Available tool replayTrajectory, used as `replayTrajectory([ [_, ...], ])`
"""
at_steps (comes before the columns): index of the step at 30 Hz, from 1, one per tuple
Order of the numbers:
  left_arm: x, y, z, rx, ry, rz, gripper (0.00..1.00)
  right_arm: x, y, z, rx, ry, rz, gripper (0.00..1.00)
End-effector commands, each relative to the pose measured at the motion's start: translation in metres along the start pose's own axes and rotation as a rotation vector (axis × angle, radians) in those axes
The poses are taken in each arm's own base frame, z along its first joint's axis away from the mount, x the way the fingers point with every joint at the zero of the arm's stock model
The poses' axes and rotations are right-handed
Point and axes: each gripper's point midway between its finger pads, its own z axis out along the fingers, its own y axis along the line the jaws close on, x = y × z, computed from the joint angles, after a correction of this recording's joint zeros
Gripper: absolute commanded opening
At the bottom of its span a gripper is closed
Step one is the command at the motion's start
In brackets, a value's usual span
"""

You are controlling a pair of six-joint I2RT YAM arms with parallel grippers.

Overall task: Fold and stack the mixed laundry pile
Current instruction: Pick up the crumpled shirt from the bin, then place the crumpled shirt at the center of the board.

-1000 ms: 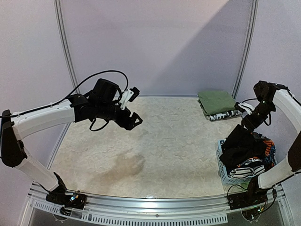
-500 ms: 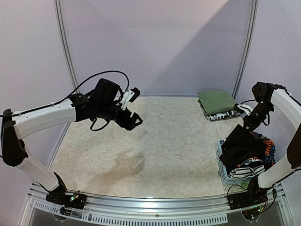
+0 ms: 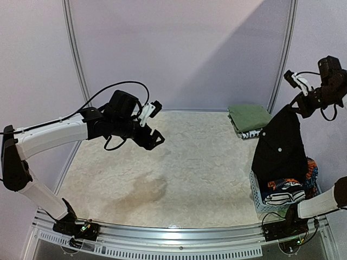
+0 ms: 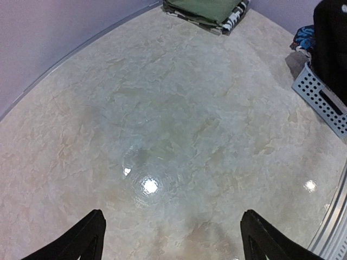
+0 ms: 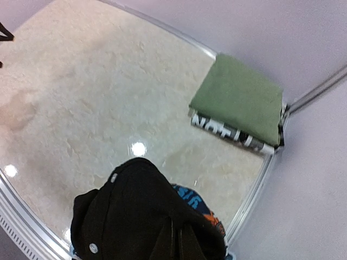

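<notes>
At the right edge of the table in the overhead view, the right gripper is held high with its jaws pinched tight on the top edge of the black garment. The garment hangs straight down from the gripper, its long axis vertical. Its lower end reaches the rest of the laundry pile in the pale blue lattice basket. The left gripper hovers well apart to the left above bare table, spread wide and holding nothing. The right arm is therefore the nearer one, and the likely next move is to carry the cloth left to open table

From the left wrist, the two spread fingers frame only tabletop. The basket and the black garment sit far off at the right edge

From the right wrist, looking down, the black garment bunches directly beneath the camera and hides the fingertips. The cartoon-print piece peeks out beside it. The folded olive-green cloth lies beyond on a black-and-white printed piece
</notes>
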Motion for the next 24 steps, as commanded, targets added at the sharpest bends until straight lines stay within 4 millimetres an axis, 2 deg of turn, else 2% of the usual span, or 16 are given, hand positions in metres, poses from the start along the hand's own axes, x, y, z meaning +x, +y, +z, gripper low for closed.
replayTrajectory([
  [1, 0.001, -0.010, 0.008, 0.027, 0.014, 0.037, 0.88, -0.041, 0.043, -0.032, -0.248, -0.145, -0.029, 0.00],
  [4, -0.007, -0.009, 0.004, 0.020, -0.008, 0.034, 0.88, -0.078, 0.061, -0.053, -0.368, -0.269, -0.079, 0.00],
  [7, -0.023, -0.002, -0.012, -0.022, -0.044, 0.035, 0.88, -0.099, 0.081, -0.052, -0.452, -0.315, -0.175, 0.00],
  [10, -0.033, 0.020, -0.029, -0.126, -0.064, 0.017, 0.89, -0.118, 0.101, -0.048, -0.493, -0.346, -0.281, 0.00],
  [14, -0.023, 0.043, -0.047, -0.203, -0.059, -0.082, 0.89, -0.153, 0.131, -0.037, -0.550, -0.420, -0.381, 0.00],
  [18, -0.013, 0.059, -0.078, -0.261, -0.114, -0.163, 0.89, -0.195, 0.170, -0.024, -0.627, -0.509, -0.447, 0.00],
  [20, -0.010, 0.071, -0.096, -0.314, -0.142, -0.191, 0.90, -0.218, 0.187, -0.041, -0.740, -0.616, -0.443, 0.00],
  [22, -0.006, 0.085, -0.114, -0.371, -0.168, -0.209, 0.90, -0.237, 0.194, -0.063, -0.838, -0.704, -0.416, 0.00],
  [23, -0.004, 0.090, -0.123, -0.394, -0.179, -0.214, 0.90, -0.242, 0.196, -0.067, -0.868, -0.720, -0.406, 0.00],
  [24, -0.001, 0.094, -0.128, -0.409, -0.181, -0.215, 0.91, -0.247, 0.195, -0.054, -0.880, -0.700, -0.377, 0.00],
])
